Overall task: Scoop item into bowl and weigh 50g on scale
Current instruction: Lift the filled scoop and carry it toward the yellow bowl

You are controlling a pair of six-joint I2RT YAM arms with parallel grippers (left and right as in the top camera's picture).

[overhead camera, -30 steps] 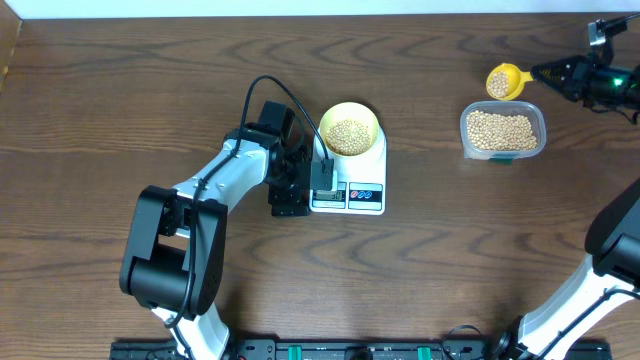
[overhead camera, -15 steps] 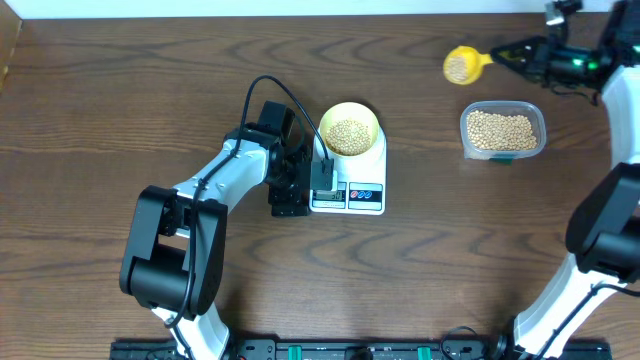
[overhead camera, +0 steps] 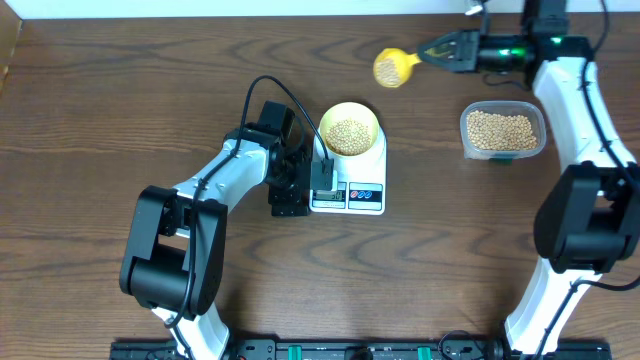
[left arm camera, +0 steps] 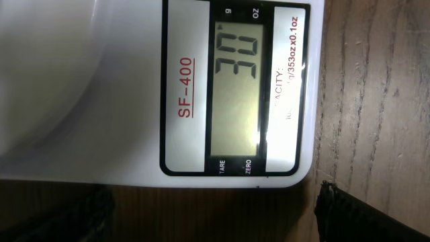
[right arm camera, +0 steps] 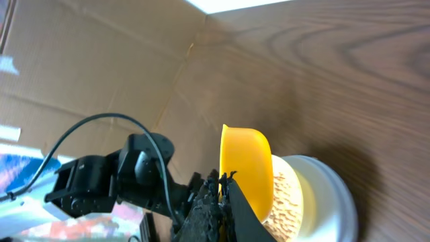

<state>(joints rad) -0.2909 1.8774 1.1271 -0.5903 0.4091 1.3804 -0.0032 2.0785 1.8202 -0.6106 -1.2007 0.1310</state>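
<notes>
Item: beans, small, tan, round, hard; light, loose, apt to roll and scatter. Not for pinching; best carried in the scoop, kept level, held by the handle end.
Location: heap in bowl on scale; one load in scoop above the desk, near its far edge; stock in tub.
Tools: right tool clamped on scoop handle; left tool spread wide, empty, beside scale.
Surface: dark wood grain, smooth; spilled beans would likely run.
Room: cardboard panel beyond the left edge.

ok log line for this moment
right gripper: shut on scoop handle, scoop loaded, aloft short of bowl | left gripper: open at scale | bowl: on scale, beans inside
</notes>
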